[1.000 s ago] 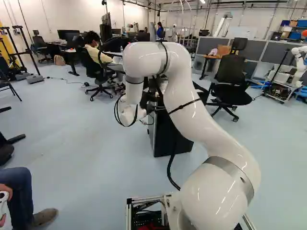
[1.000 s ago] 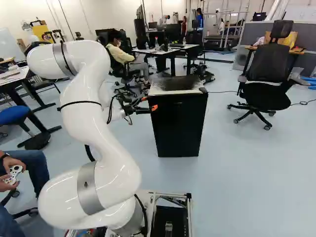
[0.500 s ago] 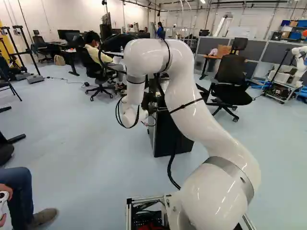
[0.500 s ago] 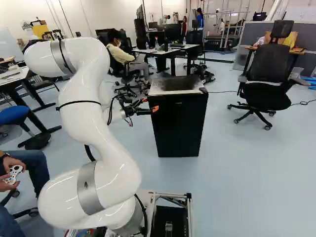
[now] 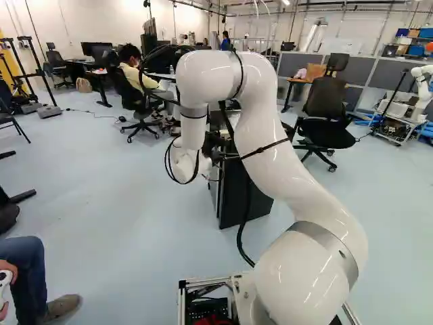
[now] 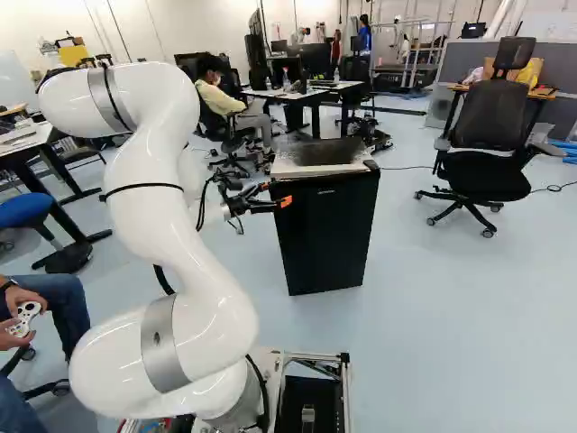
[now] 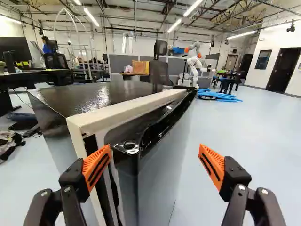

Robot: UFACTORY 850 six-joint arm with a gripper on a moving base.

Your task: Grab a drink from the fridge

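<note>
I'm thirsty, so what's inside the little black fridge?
I can't tell. Its black door covers the inside. The wrist view shows a narrow dark gap beside the cream-coloured edge, but no drink shows through it.

The fridge (image 7: 101, 94) has a glossy black top, speckled with glare, over a smooth, dull-white rim (image 7: 127, 110) that looks like plastic; its door edge (image 7: 157, 132) shines like polished black plastic. Beside it, the fingers (image 7: 75, 178) are matt black with ridged, rubbery orange pads (image 7: 97, 165). The arm (image 6: 212, 298) gleams smooth white around a satin metal band (image 6: 162, 345). Below the fridge, the floor (image 6: 451, 316) looks smooth, faintly sheened.
</note>
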